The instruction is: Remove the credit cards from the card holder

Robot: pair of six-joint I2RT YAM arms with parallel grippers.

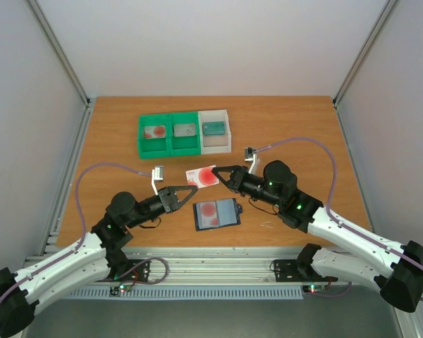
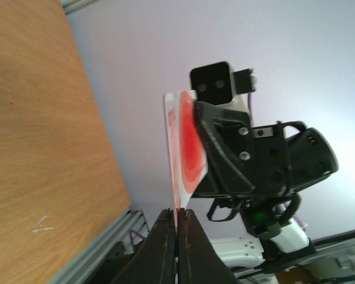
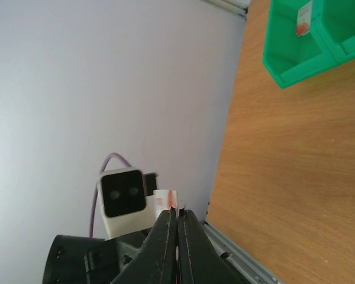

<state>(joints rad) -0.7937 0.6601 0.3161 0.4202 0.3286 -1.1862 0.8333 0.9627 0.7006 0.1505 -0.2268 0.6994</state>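
A white credit card (image 1: pixel 206 176) with a red blotch hangs above the table between both grippers. My left gripper (image 1: pixel 194 187) is shut on its near-left edge, and my right gripper (image 1: pixel 217 171) is shut on its far-right edge. In the left wrist view the card (image 2: pixel 183 148) stands on edge, pinched at my left gripper (image 2: pixel 178 213), with the right gripper's black body just behind it. In the right wrist view only a sliver of the card (image 3: pixel 167 200) shows above my right gripper (image 3: pixel 177 212). The card holder (image 1: pixel 229 213) lies flat below, with another red-blotched card (image 1: pixel 208 210) in it.
A green-and-white compartment tray (image 1: pixel 199 146) sits at the back, with a red-blotched card (image 1: pixel 155 131) in its left bin and other cards in its other bins. Its green part (image 3: pixel 287 74) shows in the right wrist view. Grey walls and metal rails border the wooden table (image 1: pixel 303 134).
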